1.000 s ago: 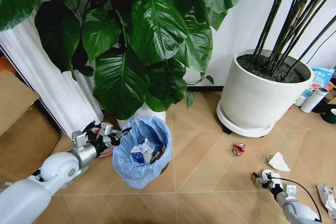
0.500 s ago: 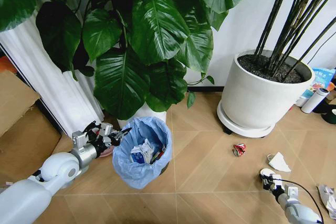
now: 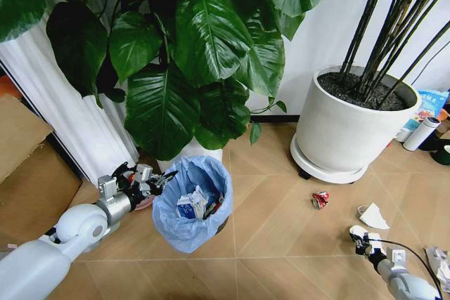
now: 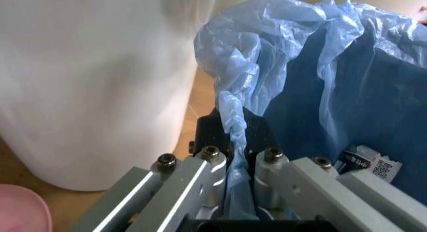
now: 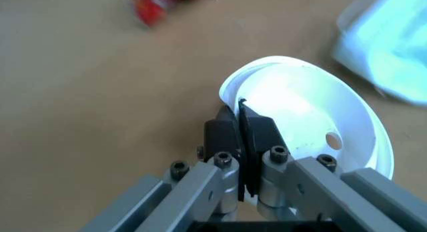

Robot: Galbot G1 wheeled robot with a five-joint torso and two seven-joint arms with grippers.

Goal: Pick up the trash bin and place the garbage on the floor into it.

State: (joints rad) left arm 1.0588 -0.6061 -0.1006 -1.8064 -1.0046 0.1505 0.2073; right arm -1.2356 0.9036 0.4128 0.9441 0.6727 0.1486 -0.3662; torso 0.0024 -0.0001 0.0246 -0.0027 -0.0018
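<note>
Below, the right gripper pinches a white lid's rim (left gripper clamps the trash bin's bag).

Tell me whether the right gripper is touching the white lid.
Touching. In the right wrist view the right gripper has its fingers shut on the rim of the white lid, with no gap between them.

Red can blurred, cut by frame edge. Wrapper cut off at edge. Bin body hidden under bag.
</note>
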